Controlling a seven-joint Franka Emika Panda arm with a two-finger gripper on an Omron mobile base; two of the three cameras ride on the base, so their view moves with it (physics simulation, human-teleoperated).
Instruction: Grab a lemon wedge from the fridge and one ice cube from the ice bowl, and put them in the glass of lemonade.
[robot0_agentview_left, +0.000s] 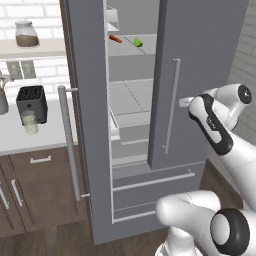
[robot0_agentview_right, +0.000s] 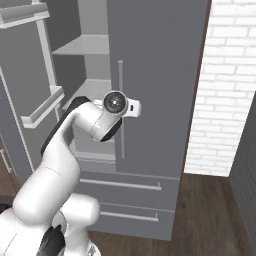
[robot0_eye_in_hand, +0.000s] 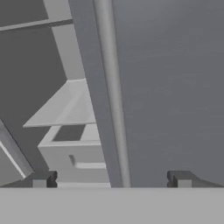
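Tall matte grey French-door fridge (robot0_agentview_left: 200, 60) with its left door (robot0_agentview_left: 87, 100) swung wide, right door shut. Inside, on an upper shelf (robot0_agentview_left: 131, 49), a tiny yellow-green lemon wedge (robot0_agentview_left: 138, 42) lying well apart from a thin orange-red stick-shaped item (robot0_agentview_left: 115, 38) to its left.

White arm's hand (robot0_eye_in_hand: 111, 180) close up against the shut right door, fingers spread wide and gripping nothing; long vertical silver bar handle (robot0_eye_in_hand: 113, 87) running between the two dark fingertips (robot0_eye_in_hand: 43, 179) in the hand view. Touching the bar or not: cannot tell.

Left of the fridge, on the pale surface (robot0_agentview_left: 50, 135): short clear tumbler of pale yellowish-green lemonade (robot0_agentview_left: 29, 122) just in front of a black toaster (robot0_agentview_left: 32, 102). Lidded jar of brown contents (robot0_agentview_left: 26, 34) up on a wall shelf (robot0_agentview_left: 35, 48).
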